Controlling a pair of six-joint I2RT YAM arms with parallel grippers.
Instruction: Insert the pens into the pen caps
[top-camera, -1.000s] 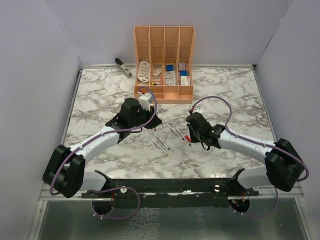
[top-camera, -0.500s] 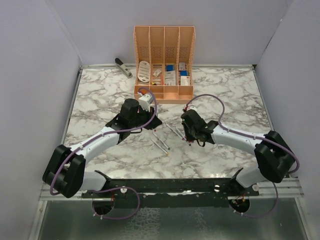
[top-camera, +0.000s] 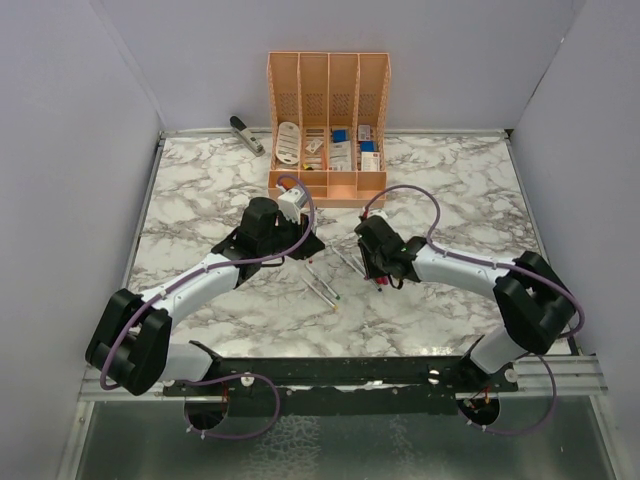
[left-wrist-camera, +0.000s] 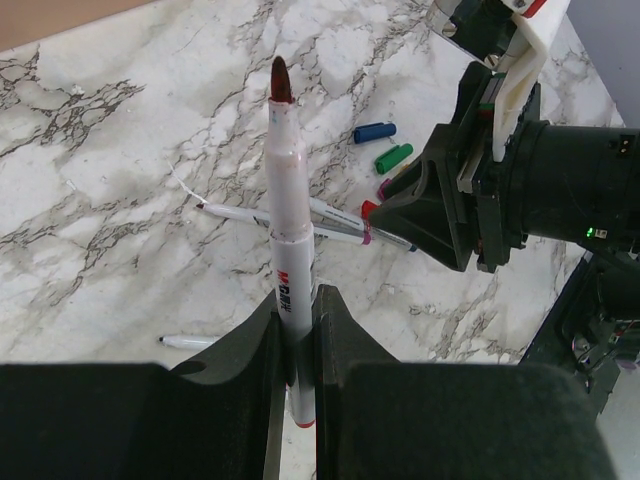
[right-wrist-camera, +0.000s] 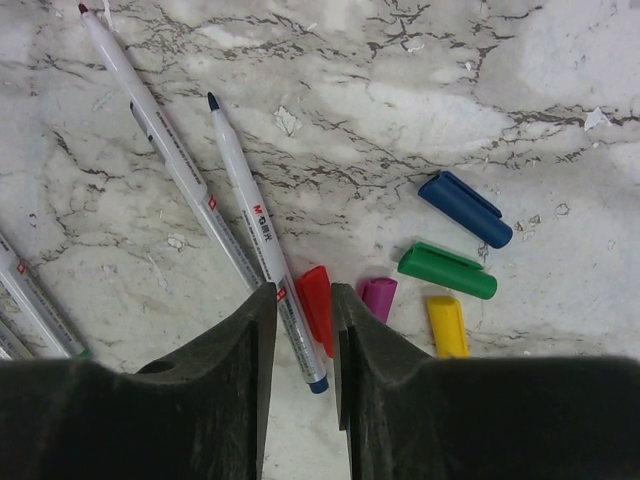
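My left gripper (left-wrist-camera: 296, 305) is shut on a white pen (left-wrist-camera: 285, 200) with a dark red tip and holds it above the table, tip pointing away. It is also in the top view (top-camera: 300, 245). My right gripper (right-wrist-camera: 304, 292) is open, low over the table. Its jaws straddle a red cap (right-wrist-camera: 315, 305) and the blue end of a lying pen (right-wrist-camera: 250, 220). Purple (right-wrist-camera: 378, 297), green (right-wrist-camera: 447, 270), blue (right-wrist-camera: 465, 209) and yellow (right-wrist-camera: 447, 325) caps lie just right of it. Another pen (right-wrist-camera: 165, 150) lies to the left.
More pens (top-camera: 322, 288) lie between the arms in the top view. An orange desk organizer (top-camera: 327, 130) stands at the back middle, with a black-and-silver stapler (top-camera: 246, 134) to its left. The right arm's wrist (left-wrist-camera: 480, 180) is close beside the held pen.
My right arm has swung left, and its gripper has come over the caps and pens. My left arm and the pen it holds have not moved.
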